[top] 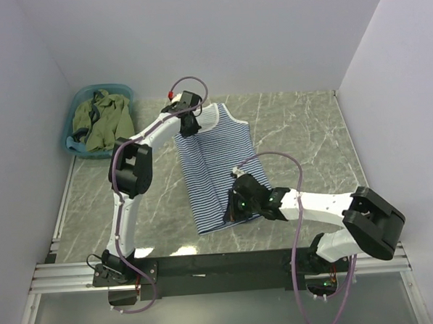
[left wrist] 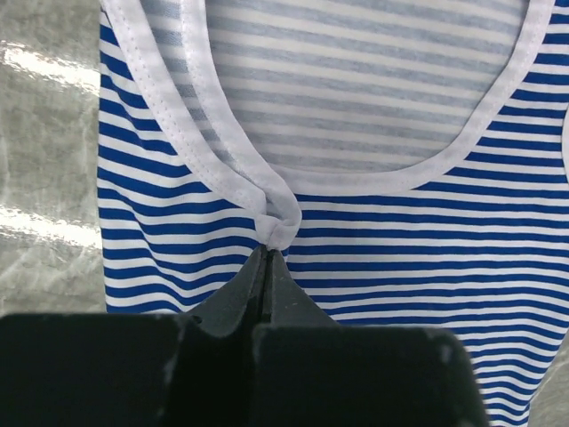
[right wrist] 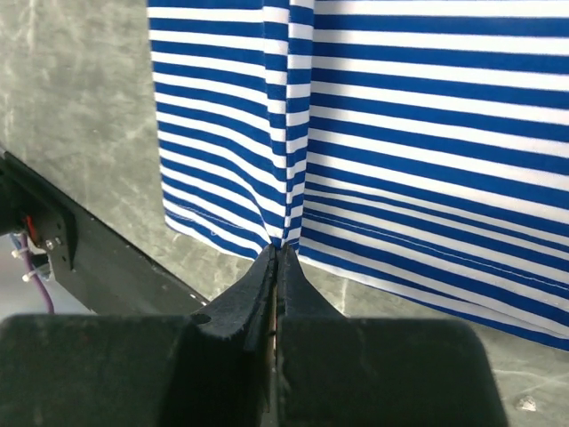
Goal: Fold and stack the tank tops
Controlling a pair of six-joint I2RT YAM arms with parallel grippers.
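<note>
Far left, a basin (top: 120,88) has the green tank top (top: 102,123) bunched up in it. The striped tank top (top: 220,158) is spread out in the middle of the surface (top: 302,136), neck at the far end. The left fingers (left wrist: 253,289) are clamped on its white neckline trim. The right fingers (right wrist: 265,285) are pinched tight on a fold at the near hem.
</note>
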